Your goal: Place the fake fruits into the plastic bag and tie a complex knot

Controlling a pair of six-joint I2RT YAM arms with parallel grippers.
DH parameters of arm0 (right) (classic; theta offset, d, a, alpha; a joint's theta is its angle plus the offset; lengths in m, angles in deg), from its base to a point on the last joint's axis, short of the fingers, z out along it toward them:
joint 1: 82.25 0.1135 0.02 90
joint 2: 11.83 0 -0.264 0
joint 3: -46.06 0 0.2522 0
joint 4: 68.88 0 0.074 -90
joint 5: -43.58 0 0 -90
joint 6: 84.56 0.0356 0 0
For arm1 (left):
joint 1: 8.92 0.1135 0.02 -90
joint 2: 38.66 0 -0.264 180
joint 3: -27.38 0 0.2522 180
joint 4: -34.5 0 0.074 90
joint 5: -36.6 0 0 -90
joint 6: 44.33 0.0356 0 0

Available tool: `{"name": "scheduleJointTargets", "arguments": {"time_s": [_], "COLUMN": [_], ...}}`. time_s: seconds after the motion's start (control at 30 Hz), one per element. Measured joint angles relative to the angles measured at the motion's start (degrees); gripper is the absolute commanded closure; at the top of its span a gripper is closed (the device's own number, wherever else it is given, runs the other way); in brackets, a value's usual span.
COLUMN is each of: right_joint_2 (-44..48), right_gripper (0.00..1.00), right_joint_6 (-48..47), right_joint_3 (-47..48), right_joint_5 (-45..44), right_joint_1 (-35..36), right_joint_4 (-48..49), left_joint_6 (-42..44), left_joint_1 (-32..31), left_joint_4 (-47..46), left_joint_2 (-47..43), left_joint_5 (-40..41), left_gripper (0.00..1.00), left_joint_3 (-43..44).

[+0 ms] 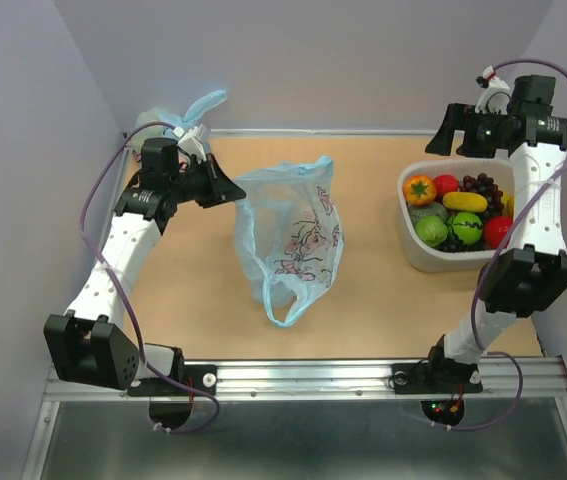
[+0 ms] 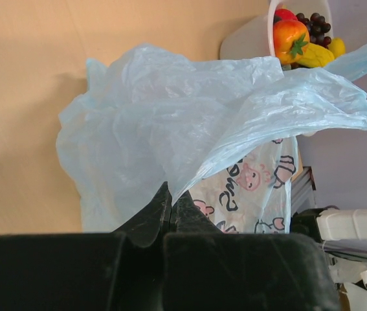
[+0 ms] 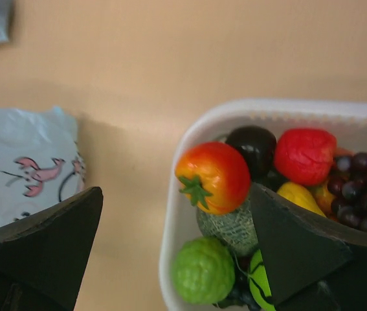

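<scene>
The right gripper (image 3: pixel 177 194) had its fingers spread wide and gripped nothing. One finger stood over the white tub (image 3: pixel 189 129), the other outside it over the bare table (image 3: pixel 138 65). Between them, nearer the finger over the tub, lay an orange-red fruit with a green calyx (image 3: pixel 214 176). It sat on top of the pile, so it looked the easiest pick. Just beyond it were a dark round fruit (image 3: pixel 255 146) and a red one (image 3: pixel 305 155). A netted melon (image 3: pixel 230 228) lay under it, and a bumpy green fruit (image 3: pixel 202 269) sat at the near wall.

To do the pick well, the gripper probably needed to shift toward the tub, so that both fingers would come down inside the wall rather than astride it. It should then close across the fruit's widest part (glossy plastic tends to squirt out of a shallow pinch).

The left gripper (image 2: pixel 169 194) had its fingers pressed together on a fold of the plastic bag (image 2: pixel 170 129). The light-blue film rose and spread away from the tips, with the printed panel hanging below. How far the mouth gaped could not be told. Lifting that pinched edge up and away from the opposite side would likely give the fruit a clearer drop. None of the fruits lay in the bag yet, as far as the views showed.
</scene>
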Motion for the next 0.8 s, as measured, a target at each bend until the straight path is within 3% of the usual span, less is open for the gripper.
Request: {"name": "scheduleJointTargets", "arguments": {"time_s": [0.33,0.8], "right_joint_2": [-7.58,-8.28], "right_gripper": [0.00,0.02], "right_joint_6": [-9.81,-11.17], "right_joint_3": [-3.74,-16.59], "right_joint_5": [-5.22,-2.27], "right_joint_1": [0.50,0.55], "right_joint_4": [-7.45,-3.91], "left_joint_6": [-1.60,-1.53], "left_joint_1": [0.00,0.00], "left_joint_4": [-2.23,-2.64], "left_joint_2": [0.00,0.00], "left_joint_5": [0.07,0.24], "left_gripper": [1.00,1.00], "left_joint_3": [-1.62,-1.62]}}
